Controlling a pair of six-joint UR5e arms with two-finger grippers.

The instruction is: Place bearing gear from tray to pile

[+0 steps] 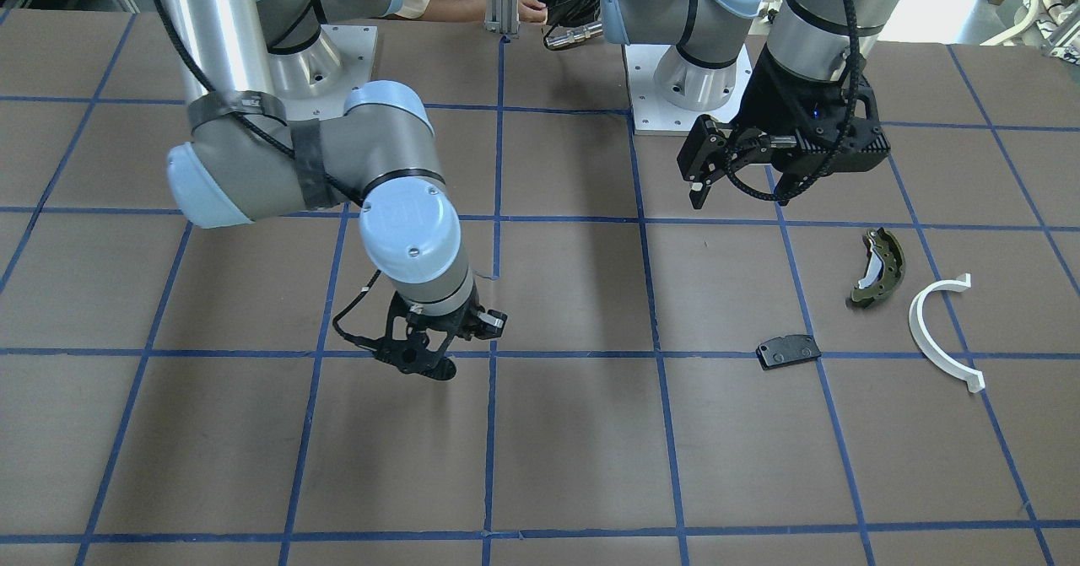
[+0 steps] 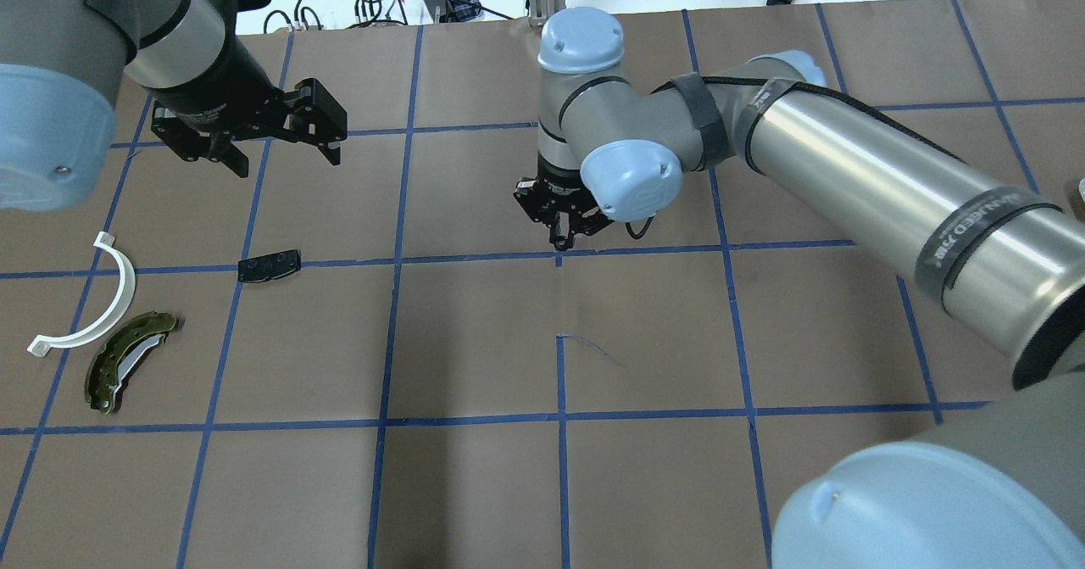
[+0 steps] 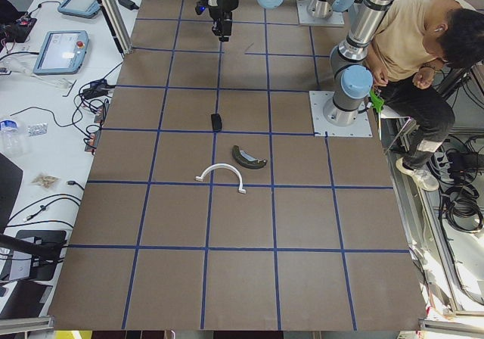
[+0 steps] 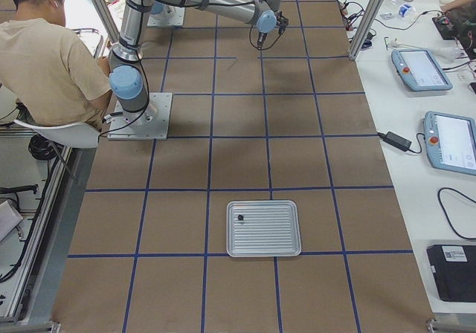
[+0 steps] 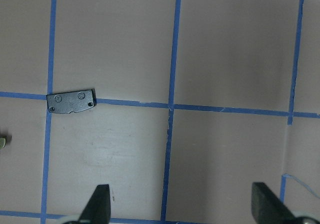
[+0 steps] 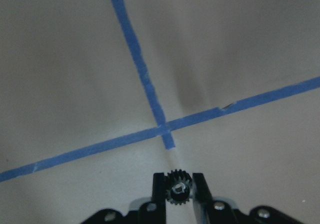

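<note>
1. Your right gripper (image 2: 563, 237) pinches the small black gear (image 6: 179, 190), low over a crossing of blue tape lines (image 6: 164, 130).
2. Your left gripper (image 2: 284, 155) hangs spread wide, holding nothing, near the black pad (image 2: 269, 265).
3. The green brake shoe (image 2: 127, 361) and white half-ring (image 2: 93, 306) lie just beside each other, near the pad.
4. The tray (image 4: 264, 229) sits well apart from them.

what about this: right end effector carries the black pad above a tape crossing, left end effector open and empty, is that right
Wrong object: the right wrist-mounted view shows the right end effector gripping the bearing gear; the black pad lies on the table. The rest stands: above a tape crossing, left end effector open and empty.
</note>
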